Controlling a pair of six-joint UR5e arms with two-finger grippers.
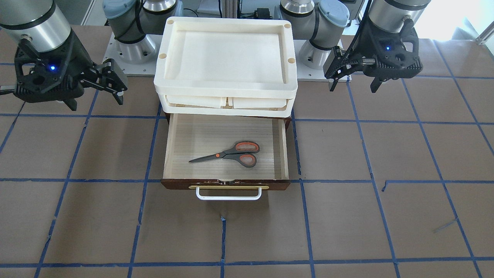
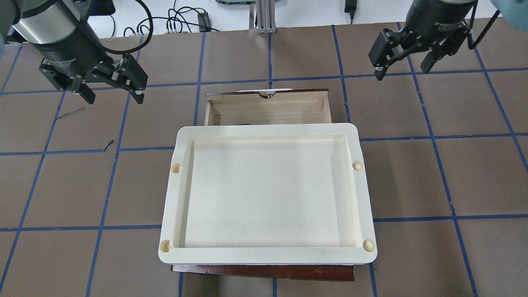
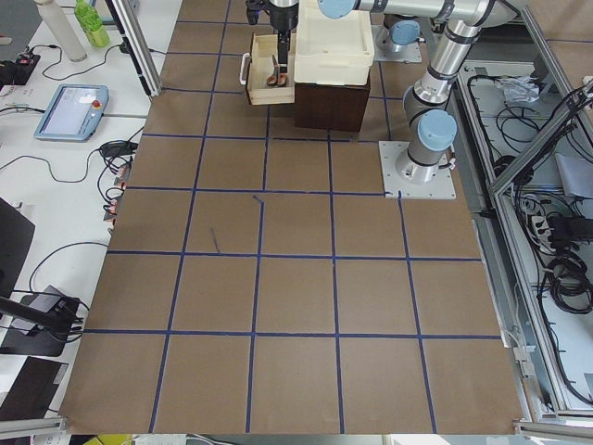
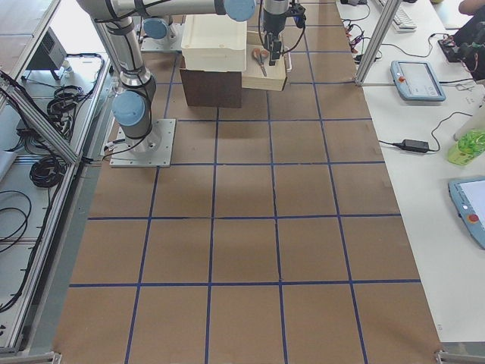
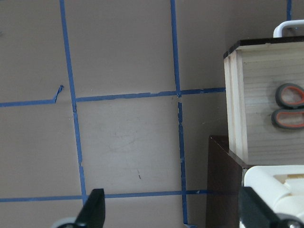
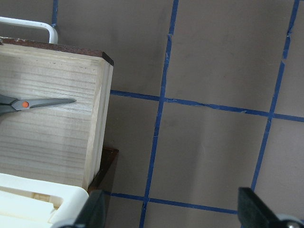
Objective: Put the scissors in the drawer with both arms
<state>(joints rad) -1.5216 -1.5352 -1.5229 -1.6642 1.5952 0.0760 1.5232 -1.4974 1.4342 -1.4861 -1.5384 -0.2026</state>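
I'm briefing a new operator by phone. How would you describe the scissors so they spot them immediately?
Find the stack of cream trays mid-table; beneath it a wooden drawer stands open. The scissors lie flat on its pale floor, the only thing inside: dark blades, black handles, orange-red loops.

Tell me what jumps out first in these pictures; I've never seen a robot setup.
A small pair of black-handled scissors with orange-red loops lies alone in the pulled-out dark brown wooden drawer, mid-table. Cream plastic trays are stacked above its back end. The black left gripper and right gripper hang open and empty to either side.
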